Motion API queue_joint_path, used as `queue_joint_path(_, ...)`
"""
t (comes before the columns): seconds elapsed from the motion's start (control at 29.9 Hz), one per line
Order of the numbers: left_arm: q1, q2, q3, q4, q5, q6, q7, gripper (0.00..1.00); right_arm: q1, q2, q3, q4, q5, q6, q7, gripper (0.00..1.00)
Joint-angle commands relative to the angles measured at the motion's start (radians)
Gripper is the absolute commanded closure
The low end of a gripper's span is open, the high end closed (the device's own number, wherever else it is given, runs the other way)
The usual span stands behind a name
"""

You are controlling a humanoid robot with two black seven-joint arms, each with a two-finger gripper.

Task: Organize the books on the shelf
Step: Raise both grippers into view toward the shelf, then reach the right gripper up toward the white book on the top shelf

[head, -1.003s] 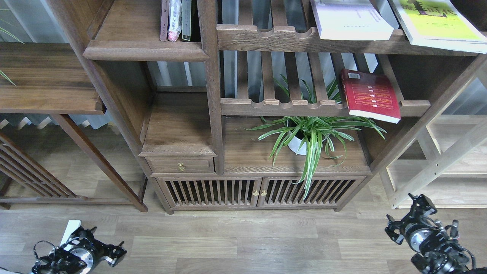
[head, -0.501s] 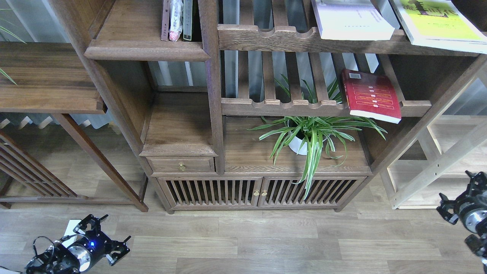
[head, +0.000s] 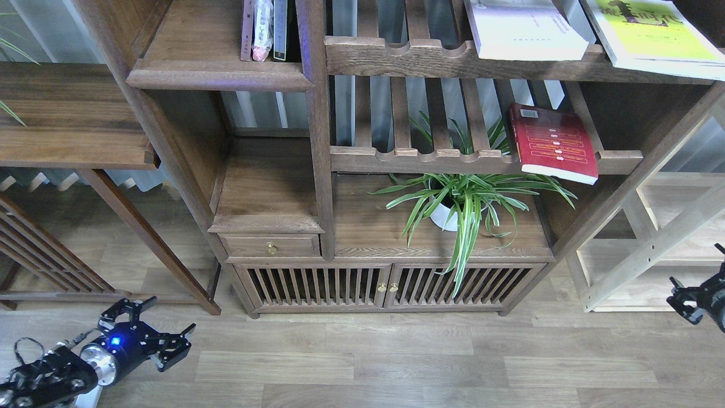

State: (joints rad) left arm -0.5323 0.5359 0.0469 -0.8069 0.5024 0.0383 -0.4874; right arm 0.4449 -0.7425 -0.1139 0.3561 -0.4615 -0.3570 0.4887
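Observation:
Three books lie flat on the slatted racks at the right. A white one (head: 524, 31) and a yellow-green one (head: 651, 37) are on the top rack, and a red one (head: 552, 141) overhangs the front rail of the rack below. The shelf (head: 218, 75), a dark solid board with a stepped front edge, is at the upper left and carries a few upright books (head: 263, 28) against its right post. My left gripper (head: 158, 328) hovers low over the floor at the bottom left, open and empty. My right gripper (head: 701, 273) is half cut off by the right edge, its fingers spread and empty.
A potted spider plant (head: 461, 201) stands on the cabinet top below the red book. A small drawer (head: 269, 246) and slatted cabinet doors (head: 385, 286) are beneath. A dark side table (head: 68, 113) is at the left and a pale wooden rack (head: 651, 249) at the right.
Both arms have risen. The left gripper swung up and right, now pointing towards the cabinet. The right gripper moved right and up, partly leaving the view. The books have not moved.

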Motion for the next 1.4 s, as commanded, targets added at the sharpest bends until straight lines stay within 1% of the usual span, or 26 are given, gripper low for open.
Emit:
queue_joint_path(0.0, -0.003, 0.068, -0.061, -0.079, 0.036, 0.002, -0.001, 0.0, -0.003, -0.067, 0.031, 0.069, -0.009, 0.016, 0.0, 0.0)
queue_joint_path(0.17, -0.001, 0.145, -0.104, -0.139, 0.108, 0.011, -0.001, 0.0, -0.018, -0.138, 0.057, 0.133, -0.012, 0.026, 0.0, 0.0)
queue_joint_path(0.3, 0.003, 0.211, -0.108, -0.187, 0.14, 0.012, -0.001, 0.0, -0.041, -0.192, 0.062, 0.179, -0.014, 0.023, 0.0, 0.0)
queue_joint_path(0.43, 0.002, 0.268, -0.136, -0.256, 0.166, 0.011, -0.001, 0.0, -0.046, -0.267, 0.066, 0.251, -0.016, 0.023, 0.0, 0.0)
queue_joint_path(0.53, -0.001, 0.315, -0.174, -0.336, 0.179, 0.012, -0.001, 0.0, -0.046, -0.342, 0.115, 0.332, -0.019, 0.024, 0.0, 0.0)
queue_joint_path(0.67, -0.001, 0.349, -0.196, -0.38, 0.179, 0.014, -0.001, 0.0, -0.046, -0.409, 0.177, 0.397, -0.042, 0.023, 0.0, 0.0)
queue_joint_path(0.8, 0.002, 0.358, -0.196, -0.383, 0.179, 0.014, -0.001, 0.0, -0.045, -0.471, 0.226, 0.449, -0.069, 0.013, 0.0, 0.0)
queue_joint_path(0.9, 0.005, 0.358, -0.196, -0.383, 0.179, 0.014, -0.001, 0.0, -0.045, -0.527, 0.272, 0.504, -0.086, -0.016, 0.0, 0.0)
queue_joint_path(1.04, 0.003, 0.357, -0.196, -0.383, 0.179, 0.014, -0.001, 0.0, -0.035, -0.613, 0.328, 0.602, -0.109, -0.051, 0.0, 0.0)
queue_joint_path(1.2, 0.003, 0.345, -0.196, -0.383, 0.179, 0.017, -0.001, 0.0, -0.026, -0.718, 0.385, 0.707, -0.126, -0.065, 0.0, 0.0)
queue_joint_path(1.27, 0.003, 0.34, -0.196, -0.383, 0.179, 0.017, -0.001, 0.0, -0.019, -0.735, 0.399, 0.724, -0.127, -0.074, 0.0, 0.0)
queue_joint_path(1.37, 0.005, 0.334, -0.196, -0.383, 0.179, 0.018, -0.001, 0.0, 0.014, -0.733, 0.399, 0.725, -0.138, -0.115, 0.0, 0.0)
